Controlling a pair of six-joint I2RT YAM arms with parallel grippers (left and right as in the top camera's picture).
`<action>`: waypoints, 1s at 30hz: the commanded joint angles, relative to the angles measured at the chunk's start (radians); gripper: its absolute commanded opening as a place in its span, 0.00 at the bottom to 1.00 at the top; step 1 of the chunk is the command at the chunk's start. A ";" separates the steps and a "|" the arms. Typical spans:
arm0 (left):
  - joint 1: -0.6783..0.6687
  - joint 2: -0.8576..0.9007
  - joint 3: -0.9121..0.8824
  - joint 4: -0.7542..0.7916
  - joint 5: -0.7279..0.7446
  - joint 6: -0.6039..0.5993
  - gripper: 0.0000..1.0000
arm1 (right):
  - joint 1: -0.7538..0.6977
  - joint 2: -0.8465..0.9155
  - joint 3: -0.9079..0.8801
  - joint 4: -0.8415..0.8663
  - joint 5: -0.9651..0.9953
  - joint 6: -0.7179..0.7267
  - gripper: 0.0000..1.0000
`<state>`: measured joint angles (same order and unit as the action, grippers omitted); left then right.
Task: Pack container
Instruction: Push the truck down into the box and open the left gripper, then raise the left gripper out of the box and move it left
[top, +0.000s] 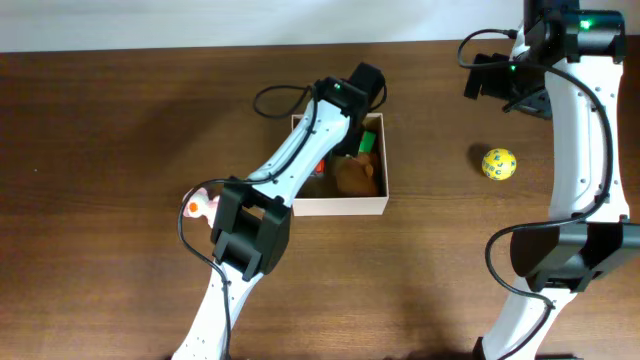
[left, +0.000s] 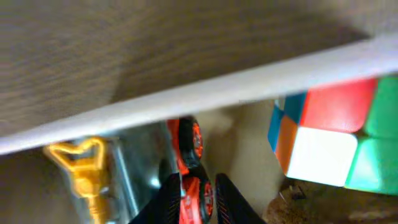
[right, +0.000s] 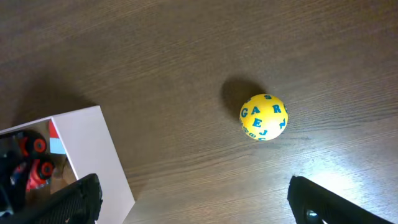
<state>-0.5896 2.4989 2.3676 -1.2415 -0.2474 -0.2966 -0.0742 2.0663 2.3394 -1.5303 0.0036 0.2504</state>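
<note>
The container (top: 340, 206), a square box with white walls and a tan inside, sits mid-table. My left arm reaches into it. In the left wrist view my left gripper (left: 196, 186) is shut on a red toy car with black wheels (left: 189, 140) just inside the container wall (left: 249, 87). A colour cube (left: 329, 137) and a brown toy (top: 355, 177) lie inside. My right gripper (right: 208, 205) is open and empty above bare table, between the container corner (right: 87, 155) and a yellow ball with blue letters (right: 263, 116).
The yellow ball (top: 499, 163) lies on the table right of the container. A small white and pink toy with an orange spot (top: 200, 206) lies left of the container, beside my left arm. The tabletop is dark wood.
</note>
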 joint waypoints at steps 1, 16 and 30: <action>0.002 0.008 0.055 -0.005 -0.038 -0.029 0.21 | 0.000 -0.001 0.015 0.001 0.009 -0.007 0.99; 0.024 -0.015 0.439 -0.198 -0.073 0.116 0.36 | 0.000 -0.001 0.015 0.001 0.009 -0.006 0.99; 0.251 -0.125 0.593 -0.446 -0.174 0.162 0.99 | 0.000 -0.001 0.015 0.001 0.009 -0.006 0.99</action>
<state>-0.3809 2.3993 2.9578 -1.6829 -0.4267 -0.1707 -0.0742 2.0659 2.3394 -1.5303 0.0036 0.2501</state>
